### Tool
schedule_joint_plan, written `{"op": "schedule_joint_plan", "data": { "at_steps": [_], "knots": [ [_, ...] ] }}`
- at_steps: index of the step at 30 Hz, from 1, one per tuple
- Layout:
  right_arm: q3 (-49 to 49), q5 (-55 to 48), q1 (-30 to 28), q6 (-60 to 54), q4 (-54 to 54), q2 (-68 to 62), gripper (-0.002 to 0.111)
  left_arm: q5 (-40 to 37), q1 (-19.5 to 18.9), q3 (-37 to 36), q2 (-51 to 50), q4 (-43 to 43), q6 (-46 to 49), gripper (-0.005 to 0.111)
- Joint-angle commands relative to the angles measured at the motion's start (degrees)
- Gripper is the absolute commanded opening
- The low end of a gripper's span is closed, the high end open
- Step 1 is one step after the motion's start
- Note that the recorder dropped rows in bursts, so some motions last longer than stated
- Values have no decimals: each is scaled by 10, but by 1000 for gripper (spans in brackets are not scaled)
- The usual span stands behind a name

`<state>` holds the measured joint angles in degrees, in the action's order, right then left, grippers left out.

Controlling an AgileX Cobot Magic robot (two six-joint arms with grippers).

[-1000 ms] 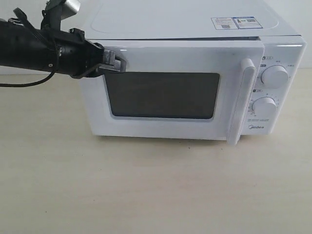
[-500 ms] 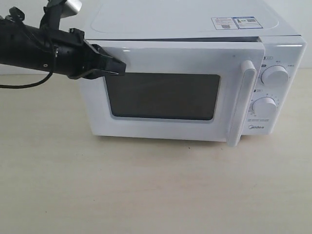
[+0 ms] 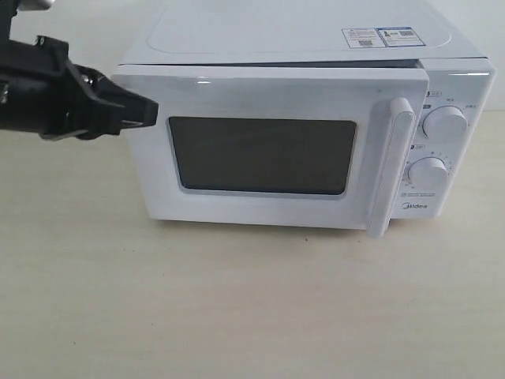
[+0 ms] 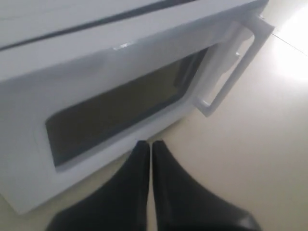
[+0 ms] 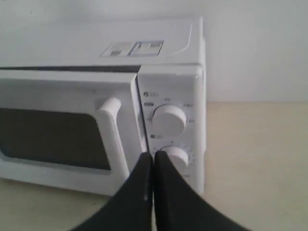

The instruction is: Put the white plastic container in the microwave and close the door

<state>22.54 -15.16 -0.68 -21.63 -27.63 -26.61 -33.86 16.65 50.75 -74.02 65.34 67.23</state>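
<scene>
Both closed and empty: left pincer [image 4: 150,144], right pincer [image 5: 153,155]; microwave [image 3: 300,39] door [image 3: 260,95] almost shut, contents hidden.

The left claw [image 3: 152,111] lies before the upper left corner of the door [image 3: 260,93].

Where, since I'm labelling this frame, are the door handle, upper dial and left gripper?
door handle [image 3: 392,166], exterior view, middle of its vertical bar.
upper dial [image 3: 444,124], exterior view, centre of the knob face.
left gripper [image 3: 148,113], exterior view, between its closed fingertips.

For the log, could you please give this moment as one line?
door shut or nearly | left hand shut, beside door | right hand shut
</scene>
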Motion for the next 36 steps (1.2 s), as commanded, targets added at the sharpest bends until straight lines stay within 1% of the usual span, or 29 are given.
{"op": "schedule_joint_plan", "data": {
  "at_steps": [1, 4, 8, 10, 15, 16, 18, 19, 21, 23, 26, 28, 32, 36],
  "knots": [
    [5, 89, 6, -45, -142, -107, 0, -26, 0, -67, 75, 5, -19, 4],
    [5, 156, 6, -23, -176, -151, 0, -5, 0, -112, 135, 5, -20, 4],
    [5, 148, 7, 20, -191, -197, 0, 58, 0, -170, 217, 3, -34, 4],
    [5, 135, 7, 53, -193, -215, 0, 76, 0, -194, 253, 2, -34, 4],
    [11, 171, 7, 65, -193, -232, 0, 77, 0, -223, 308, -1, -34, 4],
    [22, 163, 7, 65, -193, -232, 0, 79, 0, -226, 314, -1, -34, 4],
    [54, 97, 7, 55, -193, -232, 0, 84, 0, -228, 320, -1, -34, 4],
    [76, 55, 7, 40, -193, -232, 0, 84, 0, -228, 320, -1, -34, 4],
    [114, 7, 20, -1, -195, -232, 0, 86, 0, -228, 319, -1, -34, 4],
    [146, -7, 54, -48, -197, -232, 0, 86, 0, -228, 319, -1, -34, 4],
    [170, 16, 120, -80, -197, -232, 0, 84, 0, -228, 319, 2, -34, 4],
    [170, 39, 170, -84, -197, -232, 0, 84, 0, -228, 319, 2, -34, 4],
    [163, 48, 263, -107, -194, -244, 0, 68, 0, -228, 319, 2, -34, 4],
    [138, 85, 346, -120, -194, -286, 0, 62, 0, -228, 319, 2, -34, 4]
  ]
}}
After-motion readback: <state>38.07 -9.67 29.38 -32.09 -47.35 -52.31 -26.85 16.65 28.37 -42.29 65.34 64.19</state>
